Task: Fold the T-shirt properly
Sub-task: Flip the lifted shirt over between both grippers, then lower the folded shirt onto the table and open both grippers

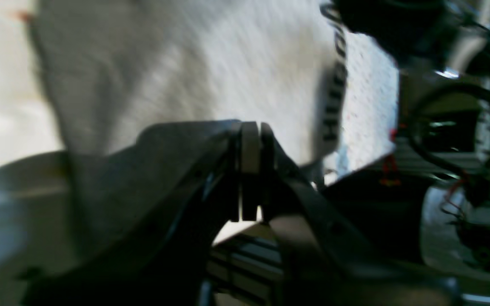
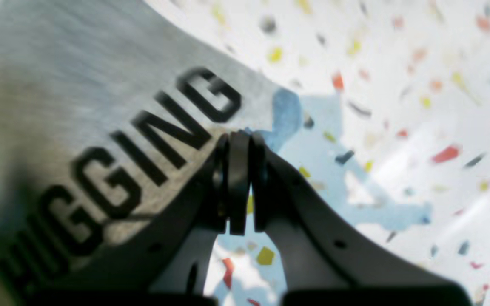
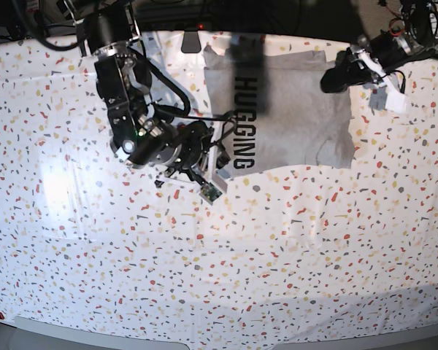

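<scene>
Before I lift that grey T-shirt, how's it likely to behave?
The T-shirt will probably flop and sag, since its edges ripple like soft cloth. It may unfold if pinched by one layer, as it seems folded over.

Matt, soft grey cloth shirt; smooth, speckled, faintly glossy tabletop.

White tabletop — speckled red, yellow and grey, soft glare at left, blue-grey shadows

Your robot's arms are black with small silvery metal screws and fittings; dark cables loop along them, and your grippers' fingers are black, long and tapered.
</scene>
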### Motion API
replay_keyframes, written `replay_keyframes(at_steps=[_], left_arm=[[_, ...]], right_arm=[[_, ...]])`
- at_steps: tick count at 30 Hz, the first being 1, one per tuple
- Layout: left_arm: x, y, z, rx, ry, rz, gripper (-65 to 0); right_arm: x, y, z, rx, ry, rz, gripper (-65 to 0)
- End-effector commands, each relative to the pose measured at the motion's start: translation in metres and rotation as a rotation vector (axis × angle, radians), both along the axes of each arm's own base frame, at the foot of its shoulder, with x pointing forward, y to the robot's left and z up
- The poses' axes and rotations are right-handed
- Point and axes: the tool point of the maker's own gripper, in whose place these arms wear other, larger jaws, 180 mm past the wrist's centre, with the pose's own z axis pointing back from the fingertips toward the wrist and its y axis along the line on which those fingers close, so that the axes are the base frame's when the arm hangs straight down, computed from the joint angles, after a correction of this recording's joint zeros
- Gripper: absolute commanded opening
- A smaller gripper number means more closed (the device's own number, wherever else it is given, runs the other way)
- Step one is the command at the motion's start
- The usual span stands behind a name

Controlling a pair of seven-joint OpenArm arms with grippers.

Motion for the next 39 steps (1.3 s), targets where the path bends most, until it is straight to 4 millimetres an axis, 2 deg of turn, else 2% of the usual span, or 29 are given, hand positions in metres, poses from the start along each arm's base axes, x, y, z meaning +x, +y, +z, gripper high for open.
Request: replay_keyframes(at_steps=[1,4,7,9,14,16,19,22,24,26,27,30,31,33,35,37,39], left_arm=[[0.001,-0.002,0.005,0.002,-0.02,-0.008,-65.0],[-0.011,-0.009,-0.018,0.082,0.052,-0.03,-65.0],[-0.016,-0.01,-0.04,0.167,0.099,-0.014,-65.0],[-0.018,-0.002,-0.057,0.239,0.122,0.014,-65.0],[-0.027,0.032,-0.108,0.428,0.168,0.068,-65.0],[-0.021,0.043,-0.12,0.444,0.169,0.088,-65.0],[0.005,0.054,-0.129,0.456,0.154,0.103,-65.0],[0.049,0.067,-0.125,0.487,0.09,0.122,-65.0],[0.093,0.073,-0.112,0.492,0.014,0.15,-65.0],[0.132,0.064,-0.097,0.477,-0.051,0.147,-65.0],[0.145,0.053,-0.091,0.471,-0.063,0.116,-65.0],[0.165,0.02,-0.082,0.484,-0.06,-0.018,-65.0],[0.169,0.016,-0.081,0.515,-0.063,-0.054,-65.0],[0.173,0.02,-0.08,0.554,-0.082,-0.071,-65.0],[0.189,0.024,-0.067,0.543,-0.148,-0.027,-65.0],[0.202,0.018,-0.055,0.521,-0.203,0.001,-65.0],[0.205,0.008,-0.054,0.516,-0.193,-0.021,-65.0]], right_arm=[[0.009,0.006,0.011,0.032,-0.036,0.004,-65.0],[0.006,0.002,-0.004,0.011,0.004,-0.001,-65.0],[0.003,0.002,-0.006,0.01,0.012,0.0,-65.0],[0.004,-0.001,-0.009,-0.014,0.008,-0.001,-65.0],[-0.001,-0.01,-0.017,-0.051,0.016,-0.004,-65.0],[-0.008,-0.011,-0.021,-0.052,0.03,0.002,-65.0],[-0.022,-0.009,-0.027,-0.051,0.046,0.012,-65.0],[-0.031,-0.001,-0.025,-0.021,0.047,0.015,-65.0],[-0.035,0.008,-0.023,0.006,0.05,0.015,-65.0],[-0.045,0.008,-0.028,0.004,0.064,0.015,-65.0],[-0.049,0.003,-0.032,-0.017,0.061,0.014,-65.0],[-0.045,-0.01,-0.034,-0.044,0.025,-0.005,-65.0],[-0.043,-0.014,-0.035,-0.043,0.025,-0.018,-65.0],[-0.042,-0.007,-0.031,-0.014,0.03,-0.031,-65.0],[-0.034,-0.001,-0.024,0.006,0.01,-0.035,-65.0],[-0.028,-0.002,-0.019,0.006,-0.007,-0.037,-65.0],[-0.03,-0.004,-0.021,0.003,0.001,-0.038,-65.0]])
